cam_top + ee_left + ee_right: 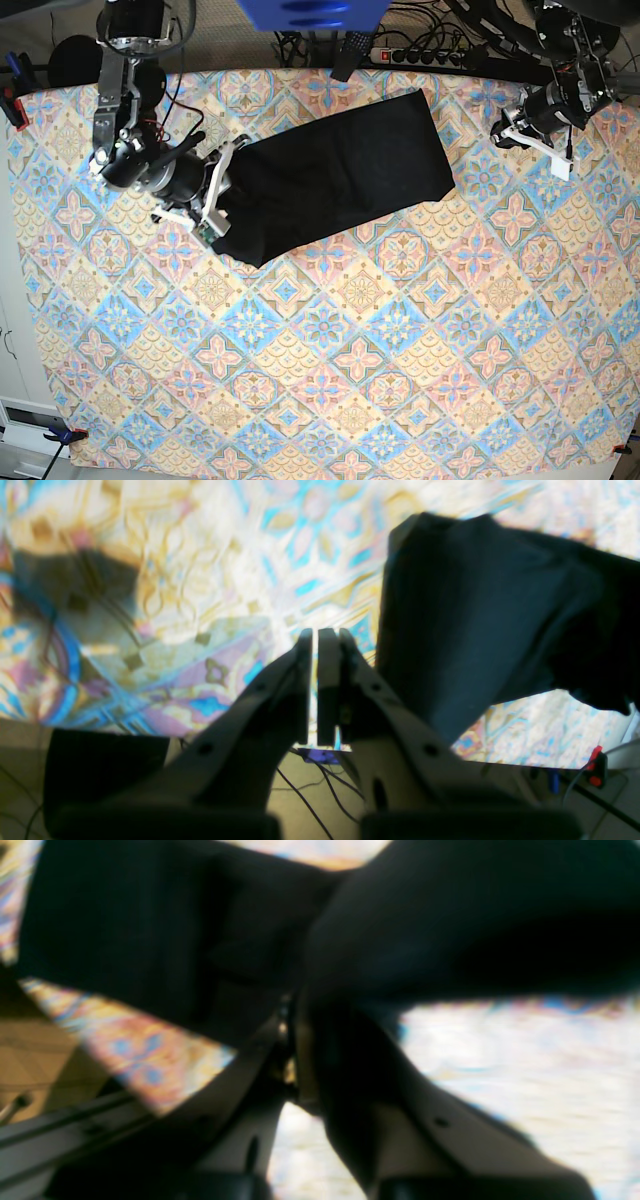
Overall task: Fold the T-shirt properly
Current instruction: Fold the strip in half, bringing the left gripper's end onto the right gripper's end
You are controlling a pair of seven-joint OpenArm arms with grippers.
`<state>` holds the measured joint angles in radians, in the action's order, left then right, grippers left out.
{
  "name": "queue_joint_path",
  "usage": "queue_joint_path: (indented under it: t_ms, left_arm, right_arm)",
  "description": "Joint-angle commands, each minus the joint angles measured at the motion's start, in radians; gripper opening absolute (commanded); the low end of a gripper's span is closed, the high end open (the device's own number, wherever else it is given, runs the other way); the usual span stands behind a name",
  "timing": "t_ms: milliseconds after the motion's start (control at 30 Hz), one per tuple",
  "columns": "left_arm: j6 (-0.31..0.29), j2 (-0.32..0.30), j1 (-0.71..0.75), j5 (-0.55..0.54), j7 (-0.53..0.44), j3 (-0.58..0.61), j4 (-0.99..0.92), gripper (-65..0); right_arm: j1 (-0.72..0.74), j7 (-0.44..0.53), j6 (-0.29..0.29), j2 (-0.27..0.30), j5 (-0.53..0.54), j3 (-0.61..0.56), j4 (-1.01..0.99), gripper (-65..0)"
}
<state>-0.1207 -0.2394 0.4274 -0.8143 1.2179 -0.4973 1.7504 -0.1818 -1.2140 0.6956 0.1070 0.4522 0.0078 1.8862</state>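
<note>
Patterned cloth in blue, pink and yellow diamonds covers the worktop (330, 380) from edge to edge, with a power strip (440, 55) and a tangle of cables running along its far side and a blue object (312, 14) overhanging the far edge at centre. Nothing else lies on the cloth around the black T-shirt (335, 175), which sits in the far half as a long folded band, slanting from the near left up toward the far right.

At the band's near-left end the right gripper (212, 200) is on the fabric; the right wrist view, though blurred, shows its jaws pressed together with dark cloth bunched between and above them, so they are gripping the T-shirt's end. The left gripper (315, 645) hangs off to the far right of the base view, well apart from the garment's other end. Its jaws are drawn together with only a thin slit between the pads, holding nothing, and in its own wrist view the T-shirt lies just beside them to the right, over bare tablecloth.
</note>
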Motion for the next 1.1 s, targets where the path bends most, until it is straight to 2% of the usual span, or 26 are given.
queue_joint_path:
  t_ms: [0, 100, 233, 367, 500, 667, 800, 867, 967, 1067]
  left_arm:
    - [-0.003, 0.007, 0.001, -0.006, -0.01, -0.004, 0.018, -64.8]
    - [-0.003, 0.03, -0.003, 0.022, -0.013, 0.018, 0.016, -64.8]
    - [-0.003, 0.036, 0.0, 0.089, -0.142, 0.157, 0.006, -64.8]
    - [0.0, 0.036, -0.006, 0.154, -0.254, 0.294, -0.053, -64.8]
    - [0.0, 0.036, -0.042, 0.174, -0.319, 0.361, -0.159, -64.8]
    - [0.0, 0.054, -0.057, 0.172, -0.326, 0.377, -0.194, -64.8]
    - [0.0, 0.068, -0.094, 0.175, -0.355, 0.381, -0.2, -64.8]
    - [0.002, 0.097, -0.134, 0.175, -0.375, 0.398, -0.244, -64.8]
    - [0.003, 0.11, -0.213, 0.191, -0.382, 0.427, -0.33, -64.8]
    - [0.003, 0.151, -0.281, 0.234, -0.407, 0.444, -0.381, -64.8]
  right_arm:
    - [0.008, 0.015, 0.003, -0.005, 0.012, -0.01, 0.026, -64.8]
    - [0.012, 0.015, 0.003, -0.046, 0.012, -0.064, 0.031, -64.8]
    - [0.017, 0.012, 0.003, -0.128, 0.004, -0.148, 0.033, -64.8]
    - [0.043, 0.009, 0.003, -0.122, 0.001, -0.176, 0.033, -64.7]
    - [0.081, 0.009, 0.003, -0.12, 0.001, -0.237, 0.031, -64.7]
    - [0.126, 0.006, 0.003, -0.12, -0.011, -0.331, 0.028, -64.7]
    - [0.13, 0.01, 0.003, -0.12, -0.137, -0.404, 0.025, -64.7]
    - [0.141, 0.012, 0.003, -0.117, -0.175, -0.434, 0.025, -64.7]
    - [0.143, 0.013, 0.003, -0.105, -0.186, -0.443, 0.025, -64.7]
    - [0.15, 0.015, 0.003, -0.085, -0.186, -0.443, 0.025, -64.7]
